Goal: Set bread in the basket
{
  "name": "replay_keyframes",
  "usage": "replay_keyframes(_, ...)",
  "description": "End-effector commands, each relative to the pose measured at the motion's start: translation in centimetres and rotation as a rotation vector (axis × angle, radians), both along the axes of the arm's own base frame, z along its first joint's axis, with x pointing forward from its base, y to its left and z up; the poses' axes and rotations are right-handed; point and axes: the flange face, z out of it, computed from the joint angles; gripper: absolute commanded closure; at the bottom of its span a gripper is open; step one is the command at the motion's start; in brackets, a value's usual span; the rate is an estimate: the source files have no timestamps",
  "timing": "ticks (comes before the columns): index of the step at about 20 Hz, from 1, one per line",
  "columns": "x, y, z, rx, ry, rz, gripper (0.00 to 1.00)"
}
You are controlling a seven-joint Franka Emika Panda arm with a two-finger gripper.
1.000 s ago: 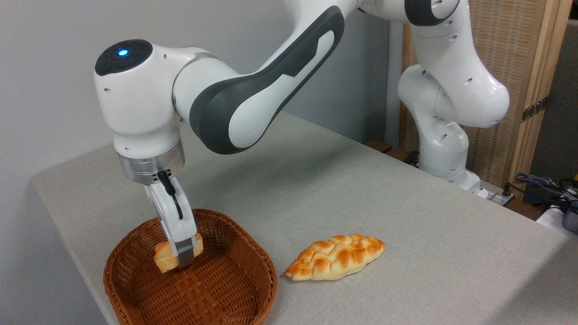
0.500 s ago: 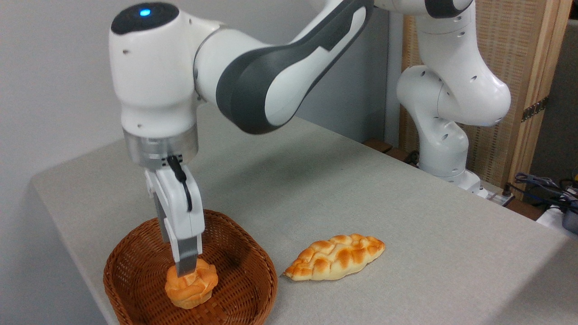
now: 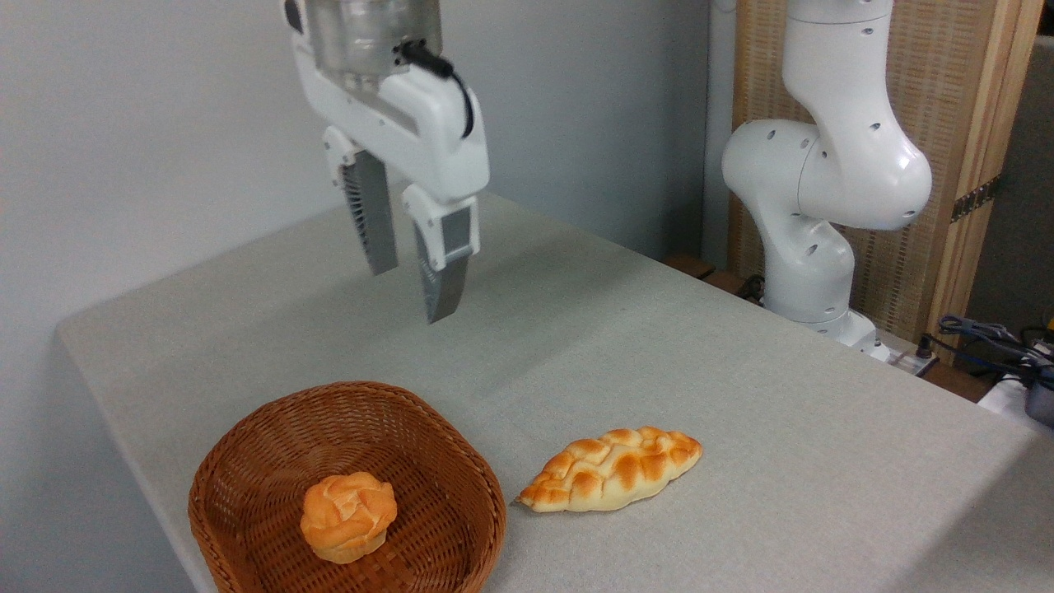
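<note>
The small orange-golden bun (image 3: 347, 515) with a knotted top rests upright on the floor of the brown wicker basket (image 3: 247, 445) at the lower left. My gripper (image 3: 409, 292) hangs high above the table, behind and above the basket, well apart from the bun. Its two grey fingers (image 3: 372, 216) are spread, so it is open, and nothing is between them.
A longer braided leaf-shaped loaf (image 3: 611, 469) lies on the grey table (image 3: 700, 395) just to the right of the basket. The arm's white base (image 3: 815, 214) stands at the back right, with cables (image 3: 988, 338) at the far right edge. The table's left edge runs close to the basket.
The gripper let go of the bun, which dropped into the basket and sits there. The gripper then rose and moved back to the right, with its fingers apart.
</note>
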Motion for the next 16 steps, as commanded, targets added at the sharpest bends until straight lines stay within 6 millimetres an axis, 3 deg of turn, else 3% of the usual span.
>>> replay_keyframes(1, -2.4, -4.4, -1.8, 0.135, 0.037, -0.054, 0.0)
replay_keyframes(5, -2.3, -4.5, -1.5, 0.153, 0.028, -0.019, 0.0)
replay_keyframes(12, -1.7, -0.1, 0.2, 0.132, 0.001, 0.053, 0.0)
replay_keyframes(16, -1.2, -0.9, -0.1, 0.128, 0.005, 0.047, 0.0)
